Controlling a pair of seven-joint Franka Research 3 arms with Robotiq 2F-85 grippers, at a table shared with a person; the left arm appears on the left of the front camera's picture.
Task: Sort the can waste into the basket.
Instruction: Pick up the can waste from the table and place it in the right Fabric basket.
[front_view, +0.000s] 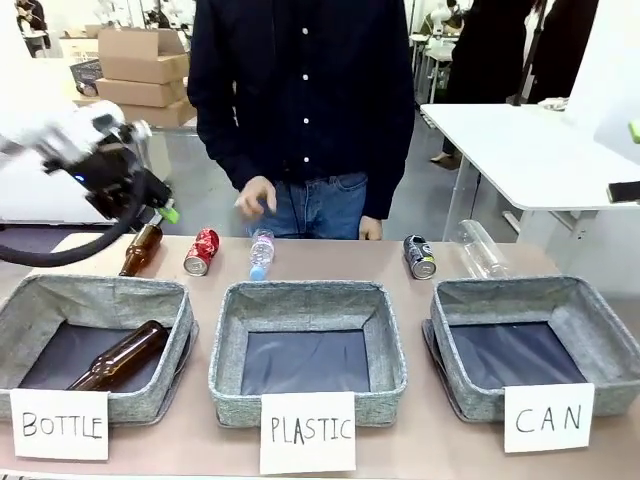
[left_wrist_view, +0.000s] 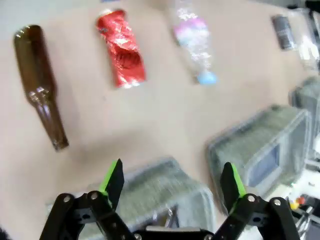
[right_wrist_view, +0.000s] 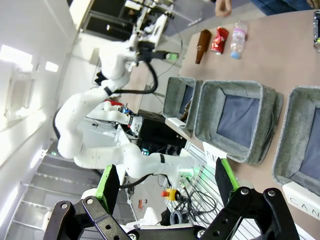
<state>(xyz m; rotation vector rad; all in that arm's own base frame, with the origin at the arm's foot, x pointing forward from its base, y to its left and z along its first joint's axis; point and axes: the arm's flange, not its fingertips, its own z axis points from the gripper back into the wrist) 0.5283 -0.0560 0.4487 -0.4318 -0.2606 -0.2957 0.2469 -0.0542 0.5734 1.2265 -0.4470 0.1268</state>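
Observation:
The dented red can (front_view: 201, 251) lies on the table behind the BOTTLE basket, and the black-and-silver can (front_view: 419, 256) lies behind the CAN basket (front_view: 600, 330), which is at the right and holds nothing. My left gripper (front_view: 160, 210) hangs above the far left of the table, near the brown bottle and left of the red can. In the left wrist view the left gripper (left_wrist_view: 172, 180) is open and holds nothing; the red can (left_wrist_view: 121, 48) lies farther off, the black can (left_wrist_view: 284, 31) at the far edge. My right gripper (right_wrist_view: 166, 177) is open and holds nothing, high up, off to the right of the table.
A brown bottle (front_view: 140, 250), a small plastic bottle (front_view: 261, 254) and a clear bottle (front_view: 482, 250) lie along the far side. The BOTTLE basket (front_view: 30, 310) holds a brown bottle (front_view: 120, 355). The PLASTIC basket (front_view: 390, 350) stands in the middle. A person's hand (front_view: 255, 197) hovers behind the bottles.

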